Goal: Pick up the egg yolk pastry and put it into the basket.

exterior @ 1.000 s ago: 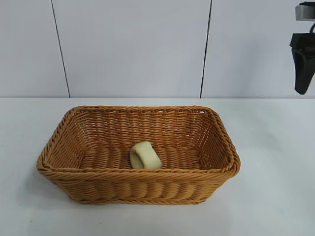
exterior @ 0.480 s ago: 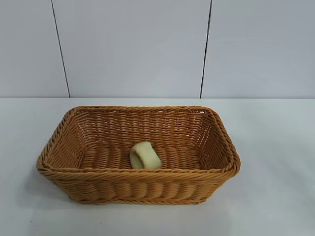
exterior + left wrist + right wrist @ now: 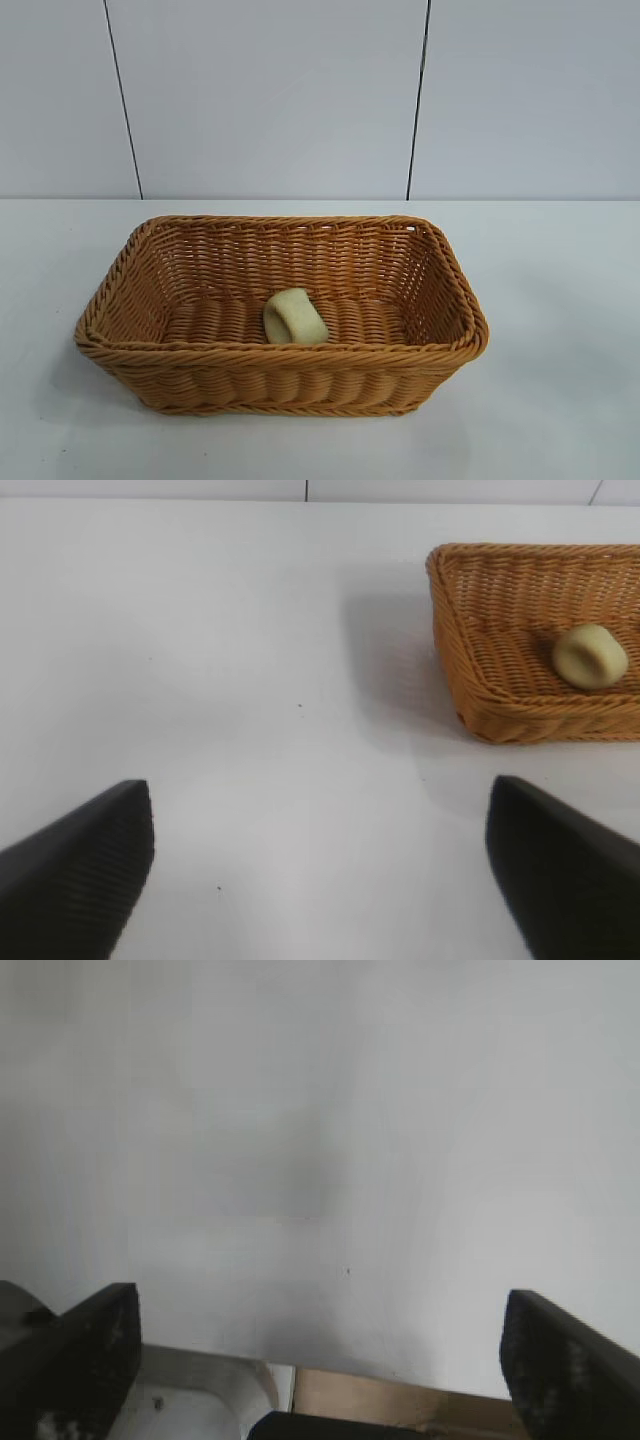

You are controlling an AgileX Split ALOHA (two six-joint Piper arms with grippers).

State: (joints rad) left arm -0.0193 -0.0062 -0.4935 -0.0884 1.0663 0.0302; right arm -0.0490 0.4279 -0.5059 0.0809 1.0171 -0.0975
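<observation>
The egg yolk pastry [image 3: 294,317] lies tilted on its side on the floor of the orange-brown wicker basket [image 3: 110,290], near the front wall. In the left wrist view the pastry [image 3: 590,656] also shows inside the basket [image 3: 450,650]. Neither arm shows in the exterior view. My left gripper [image 3: 320,865] is open and empty over bare table, well off from the basket's end. My right gripper [image 3: 320,1360] is open and empty, above the table's edge, with neither basket nor pastry in its view.
The white table [image 3: 560,300] surrounds the basket, with a grey panelled wall behind. In the right wrist view the table edge, a brown floor strip [image 3: 400,1405] and a pale mount [image 3: 200,1400] lie below the fingers.
The right gripper, seen at the upper right of the exterior view a second ago, has left that view. The pastry and basket have not moved.
</observation>
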